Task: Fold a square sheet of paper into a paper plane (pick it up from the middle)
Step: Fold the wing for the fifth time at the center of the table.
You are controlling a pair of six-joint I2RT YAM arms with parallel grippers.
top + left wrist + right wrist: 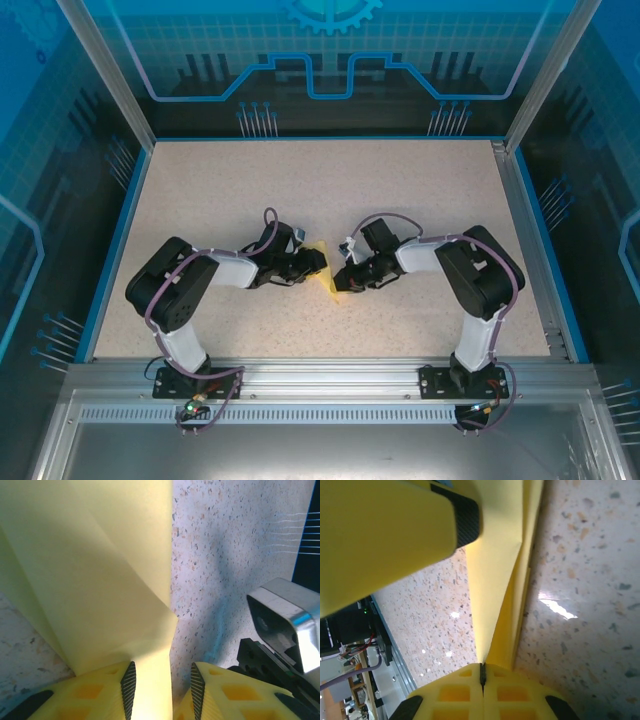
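The pale-yellow sheet of paper (pixel 326 272) lies folded at the table's middle, between both grippers, which hide its overall outline. In the left wrist view the paper (pixel 100 580) runs back between the fingers of my left gripper (pixel 162 672). It lies against the left pad (pixel 129 682), and bare table shows before the right pad, so the jaws stand apart. My right gripper (pixel 482 667) is shut on the pointed end of the paper's (pixel 495 590) folded layers. In the top view the left gripper (pixel 316 262) and right gripper (pixel 346 279) nearly touch.
The speckled table (pixel 400 190) is walled by blue panels with an aluminium rail at the near edge. A finger of the left gripper (pixel 395 530) looms close in the right wrist view. The right arm's camera housing (pixel 285 625) sits close in the left wrist view.
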